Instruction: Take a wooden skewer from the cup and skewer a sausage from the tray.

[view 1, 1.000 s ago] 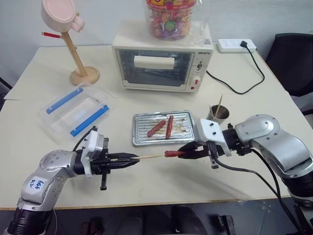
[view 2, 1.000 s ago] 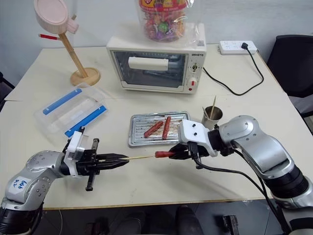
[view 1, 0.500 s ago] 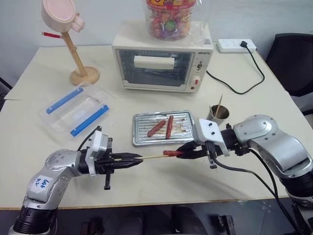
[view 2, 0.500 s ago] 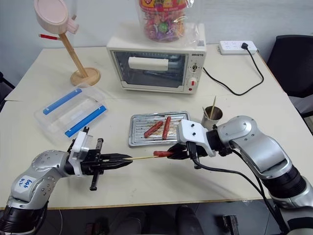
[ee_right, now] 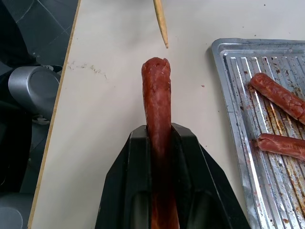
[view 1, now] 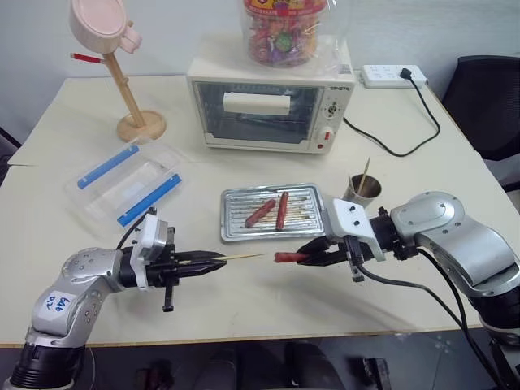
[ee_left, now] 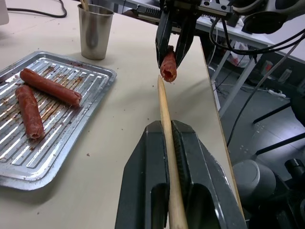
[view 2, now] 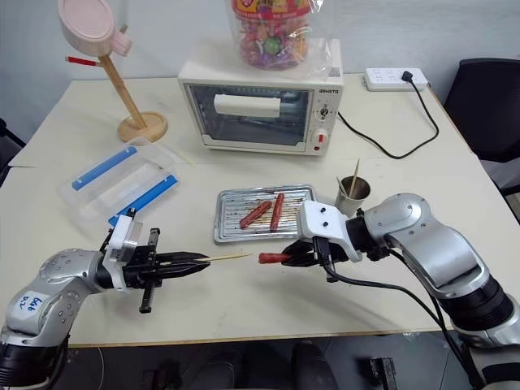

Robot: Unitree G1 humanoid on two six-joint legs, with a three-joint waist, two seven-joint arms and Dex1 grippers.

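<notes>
Near the table's (view 1: 244, 309) front edge, the left gripper (view 1: 213, 262) pinched the wooden skewer (view 1: 244, 257), tip facing the sausage (view 1: 286, 257) pinched by the right gripper (view 1: 313, 257), aligned for piercing, a small gap between.

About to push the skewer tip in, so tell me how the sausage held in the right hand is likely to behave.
The sausage sticks out well past the right hand, so it may bend or swing aside when the wooden skewer presses its end. Its glossy, greasy-looking skin could slip back between the fingers. It looks soft, so a harder squeeze may split it.
</notes>
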